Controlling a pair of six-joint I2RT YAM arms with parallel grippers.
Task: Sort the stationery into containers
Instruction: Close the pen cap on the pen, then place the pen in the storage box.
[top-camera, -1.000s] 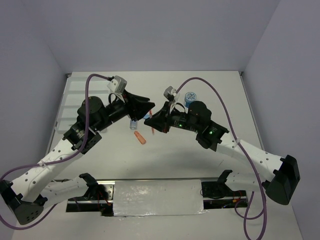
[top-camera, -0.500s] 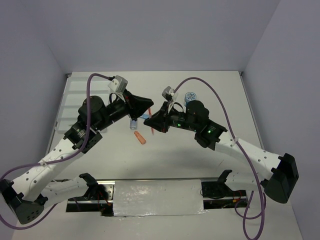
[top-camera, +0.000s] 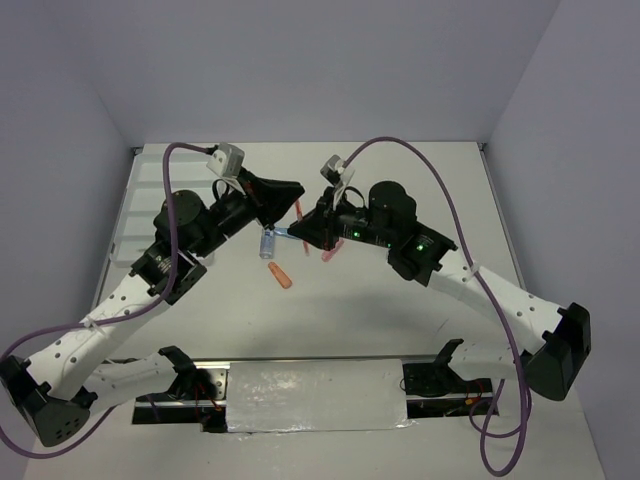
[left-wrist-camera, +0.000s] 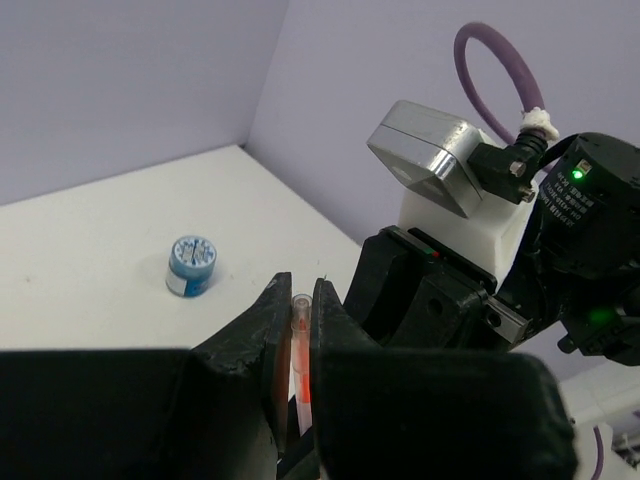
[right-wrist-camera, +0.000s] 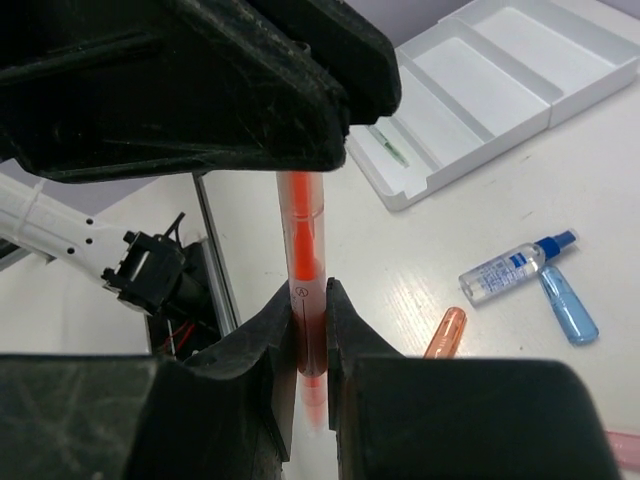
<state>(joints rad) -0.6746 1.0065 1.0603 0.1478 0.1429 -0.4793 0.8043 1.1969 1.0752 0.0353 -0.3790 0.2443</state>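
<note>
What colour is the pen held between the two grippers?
The pen is translucent orange-red, clearest in the right wrist view.

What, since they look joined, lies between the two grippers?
An orange pen, gripped by the left gripper and the right gripper, bridges them; the right wrist view shows it.

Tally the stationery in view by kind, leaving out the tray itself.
Small round tub: 1
Bottle: 1
Pens: 2, red pen and green pen
Small pieces: 3, orange piece, blue piece, pink piece at the frame edge
Total: 7
</note>
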